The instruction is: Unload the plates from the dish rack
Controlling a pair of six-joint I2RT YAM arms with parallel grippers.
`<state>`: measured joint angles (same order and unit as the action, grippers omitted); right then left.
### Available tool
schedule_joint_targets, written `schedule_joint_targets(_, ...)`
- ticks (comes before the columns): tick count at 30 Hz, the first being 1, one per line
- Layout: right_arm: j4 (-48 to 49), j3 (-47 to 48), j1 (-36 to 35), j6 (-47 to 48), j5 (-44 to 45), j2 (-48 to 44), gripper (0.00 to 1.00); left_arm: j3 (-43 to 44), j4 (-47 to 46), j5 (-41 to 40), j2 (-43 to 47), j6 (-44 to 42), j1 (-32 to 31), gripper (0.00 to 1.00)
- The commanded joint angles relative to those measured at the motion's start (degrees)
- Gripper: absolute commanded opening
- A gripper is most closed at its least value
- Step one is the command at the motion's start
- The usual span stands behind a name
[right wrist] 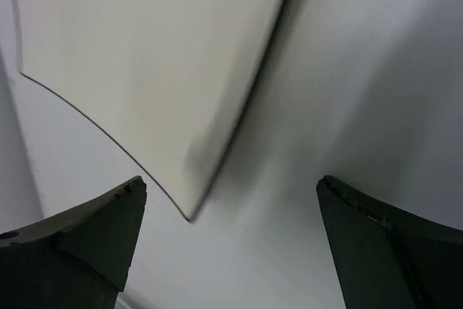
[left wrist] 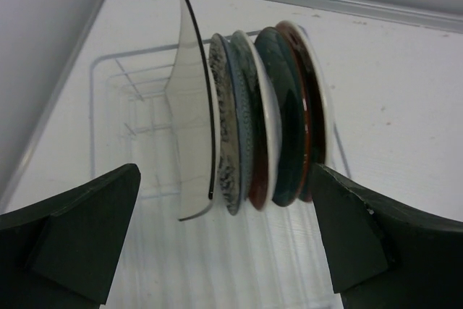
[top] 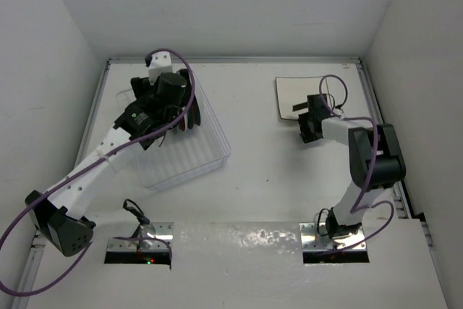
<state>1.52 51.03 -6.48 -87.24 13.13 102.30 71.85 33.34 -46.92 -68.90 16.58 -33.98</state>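
Several plates [left wrist: 253, 121] stood in the dish rack [left wrist: 123, 106]. We thought them hard, slippery, breakable: grip a rim. Our left pincer [left wrist: 223, 173] and right pincer [right wrist: 231, 181] were open, empty.

Cream square plate [right wrist: 145, 56], clear ribbed dish rack [top: 184, 168], red-and-teal plates [left wrist: 289, 128]

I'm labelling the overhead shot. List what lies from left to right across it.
In order: left arm's elbow → rack → square plate → right arm's elbow.
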Motion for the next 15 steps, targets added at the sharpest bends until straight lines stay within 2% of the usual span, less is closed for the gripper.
schedule_joint_targets(1, -7.7, -3.9, -0.8, 6.6, -2.4, -7.9, 0.99, 5.7, 1.9, 3.7, 0.1, 7.7, 1.5, 1.00)
schedule_joint_targets(3, -16.0, -1.6, -2.8, 16.7, 2.7, -11.2, 0.99, 7.9, 2.8, 4.1, -0.7, 8.5, 2.0, 1.00)
schedule_joint_targets(4, -17.1, 0.2, -5.7, 25.3, 7.8, -13.9, 0.99, 9.3, 3.4, 4.0, -2.4, 8.4, 2.2, 1.00)
schedule_joint_targets(5, -17.4, 1.3, -7.0, 29.9, 8.8, -14.6, 0.99, 10.5, 4.3, 3.8, -3.8, 9.0, 2.4, 1.00)
schedule_joint_targets(6, -20.4, 2.9, -8.4, 35.4, 9.1, -15.0, 0.99, 13.6, 6.4, 3.0, -5.3, 9.5, 3.2, 1.00)
schedule_joint_targets(7, -21.9, 6.7, -11.8, 47.1, 8.0, -15.3, 0.99, 15.1, 7.3, 2.8, -8.3, 10.0, 3.8, 1.00)
schedule_joint_targets(10, -29.4, 8.9, -17.9, 61.4, 2.6, -17.3, 0.99, 19.3, 7.4, 4.6, -14.3, 10.5, 8.2, 1.00)
schedule_joint_targets(11, -31.1, 8.1, -19.2, 63.3, 1.8, -18.4, 0.99, 20.8, 8.1, 6.9, -16.1, 11.3, 11.4, 1.00)
schedule_joint_targets(12, -31.9, 6.0, -21.3, 64.2, 2.3, -19.8, 0.99, 24.5, 10.8, 7.1, -17.7, 12.0, 12.9, 1.00)
schedule_joint_targets(15, -32.3, 0.3, -22.5, 65.8, 1.4, -26.5, 0.98, 28.4, 12.5, 7.8, -22.5, 12.8, 16.7, 0.97)
